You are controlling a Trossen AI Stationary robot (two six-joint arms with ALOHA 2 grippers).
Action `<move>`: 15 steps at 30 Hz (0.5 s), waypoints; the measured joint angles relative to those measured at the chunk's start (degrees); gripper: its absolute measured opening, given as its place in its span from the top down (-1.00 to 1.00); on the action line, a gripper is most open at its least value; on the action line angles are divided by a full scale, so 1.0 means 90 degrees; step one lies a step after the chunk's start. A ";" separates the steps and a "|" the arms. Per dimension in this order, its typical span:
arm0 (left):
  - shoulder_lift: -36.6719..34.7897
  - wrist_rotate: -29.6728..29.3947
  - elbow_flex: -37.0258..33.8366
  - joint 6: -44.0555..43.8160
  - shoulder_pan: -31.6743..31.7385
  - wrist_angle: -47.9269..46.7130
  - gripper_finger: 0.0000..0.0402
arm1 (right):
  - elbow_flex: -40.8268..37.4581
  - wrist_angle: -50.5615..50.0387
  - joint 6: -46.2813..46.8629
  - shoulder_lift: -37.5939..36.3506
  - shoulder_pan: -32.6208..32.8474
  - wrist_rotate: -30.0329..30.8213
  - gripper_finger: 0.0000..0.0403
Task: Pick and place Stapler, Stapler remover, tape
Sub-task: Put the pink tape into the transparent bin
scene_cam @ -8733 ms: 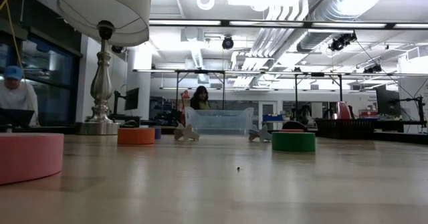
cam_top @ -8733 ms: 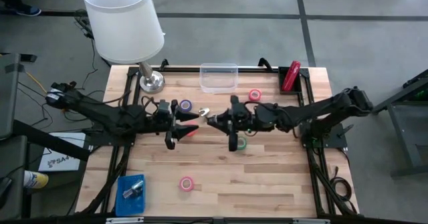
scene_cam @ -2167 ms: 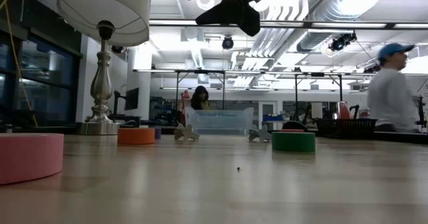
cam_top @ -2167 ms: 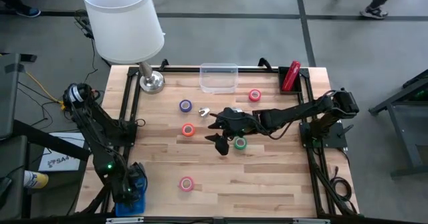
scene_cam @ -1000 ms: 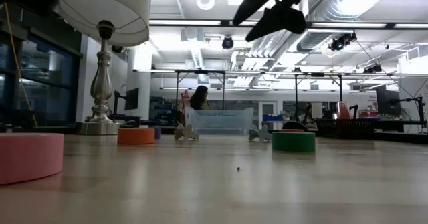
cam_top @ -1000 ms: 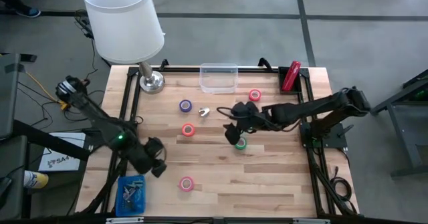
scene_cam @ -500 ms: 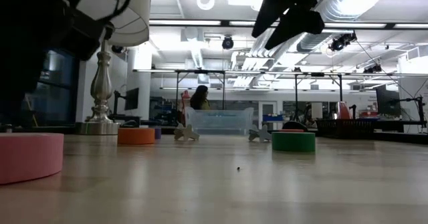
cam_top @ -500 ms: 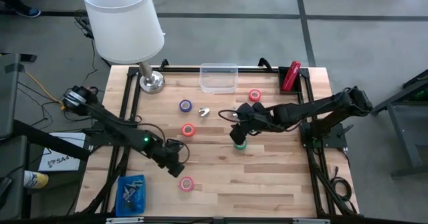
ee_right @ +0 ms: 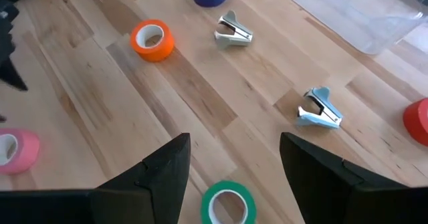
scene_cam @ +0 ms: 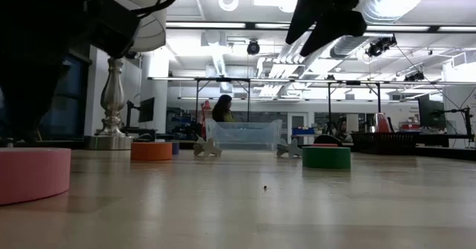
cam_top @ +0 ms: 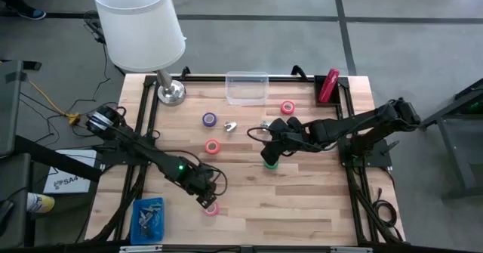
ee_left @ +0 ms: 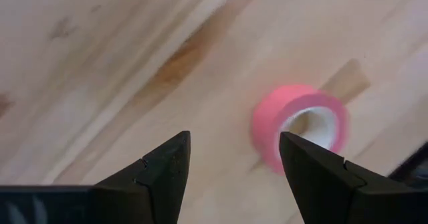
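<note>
- Wooden slats of the table (cam_top: 302, 200) carry everything; since a second ago the left arm has swung down from near the table's left edge to the pink tape ring (cam_top: 210, 208) at the near side, so a pick of that ring looks imminent.
- Left gripper (ee_left: 234, 160): jaws apart, empty, hovering with the ring just ahead, not yet between the fingers.
- Right gripper (ee_right: 234, 164): jaws also apart and empty, now poised above the green tape ring (ee_right: 229, 203).
- Farther out lie an orange ring (ee_right: 152, 39), a blue ring (cam_top: 209, 119), two silvery claw-shaped staple removers (ee_right: 319, 108), and a clear plastic bin (cam_top: 247, 87).
- Long red stapler (cam_top: 328, 86) rests untouched at the far right corner.
</note>
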 joint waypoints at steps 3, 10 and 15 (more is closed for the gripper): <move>0.0175 -0.0007 0.0190 0.0111 0.0000 -0.0071 -0.12 | 0.0000 -0.0072 0.0005 0.0002 0.0046 0.0019 -0.10; 0.0451 0.0151 0.0334 0.0126 -0.0004 -0.0079 -0.12 | 0.0000 -0.0310 0.0039 0.0002 0.0205 0.0019 -0.10; 0.0543 0.0329 0.0328 0.0106 -0.0099 -0.0007 -0.12 | 0.0000 -0.0461 0.0215 0.0003 0.0327 0.0159 -0.10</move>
